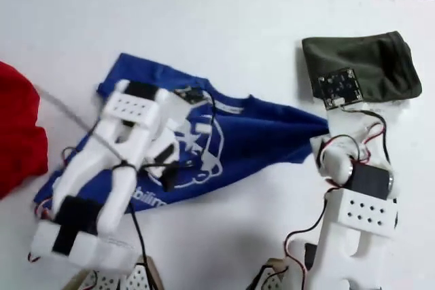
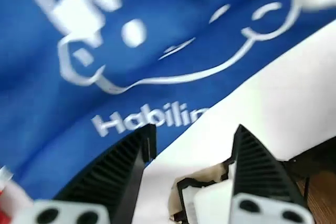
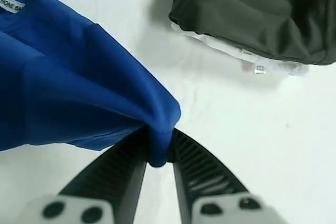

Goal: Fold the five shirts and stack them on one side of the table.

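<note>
Right pincer (image 3: 157, 156) clamped on bunched edge of blue white-printed cotton shirt (image 3: 68, 93). Left pincer (image 2: 191, 145) agape above hem (image 2: 169, 129). Best: grip hem first, lift both ends level.

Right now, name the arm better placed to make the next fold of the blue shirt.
Right, probably. The right gripper is shut on a bunched edge of the blue shirt, ready to pull it across. The left gripper hangs open over its hem, gripping nothing.
</note>
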Robot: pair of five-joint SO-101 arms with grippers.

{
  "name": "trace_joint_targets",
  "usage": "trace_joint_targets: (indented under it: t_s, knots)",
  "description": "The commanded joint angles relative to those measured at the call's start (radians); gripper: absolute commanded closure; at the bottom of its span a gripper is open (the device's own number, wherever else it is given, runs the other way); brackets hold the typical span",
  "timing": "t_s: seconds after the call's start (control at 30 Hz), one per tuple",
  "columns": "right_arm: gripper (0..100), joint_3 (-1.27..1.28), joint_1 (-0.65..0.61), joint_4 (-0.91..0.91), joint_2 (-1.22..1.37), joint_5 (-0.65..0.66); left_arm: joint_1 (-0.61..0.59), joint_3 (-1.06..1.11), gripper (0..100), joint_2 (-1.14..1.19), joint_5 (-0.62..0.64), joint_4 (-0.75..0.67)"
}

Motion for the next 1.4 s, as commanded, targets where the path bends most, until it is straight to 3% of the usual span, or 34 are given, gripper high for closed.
trace_joint_targets:
  t_s: [0.0, 0.2, 0.37, 0.7, 0.93, 1.1, 1.37]
  knots:
    - [98.1, -0.009, 0.105, -0.024, -0.007, 0.055, -0.066, -0.036, 74, -0.172, -0.021, 0.054]
    - [98.1, -0.005, 0.246, -0.016, -0.008, 0.061, -0.334, 0.001, 74, -0.25, -0.071, 0.0]
    - [98.1, -0.021, 0.346, 0.097, -0.008, 0.201, -0.548, 0.064, 74, -0.121, -0.152, -0.114]
    - [98.0, -0.015, 0.383, 0.097, -0.008, 0.25, -0.66, 0.064, 74, 0.028, -0.175, -0.186]
    - [98.0, -0.015, 0.381, 0.096, -0.008, 0.25, -0.733, 0.101, 74, 0.034, -0.301, -0.187]
    - [98.0, -0.015, 0.381, 0.096, -0.008, 0.25, -0.802, 0.162, 74, 0.034, -0.361, -0.301]
    - [98.0, -0.02, 0.381, 0.096, -0.008, 0.25, -0.807, 0.278, 74, 0.035, -0.364, -0.4]
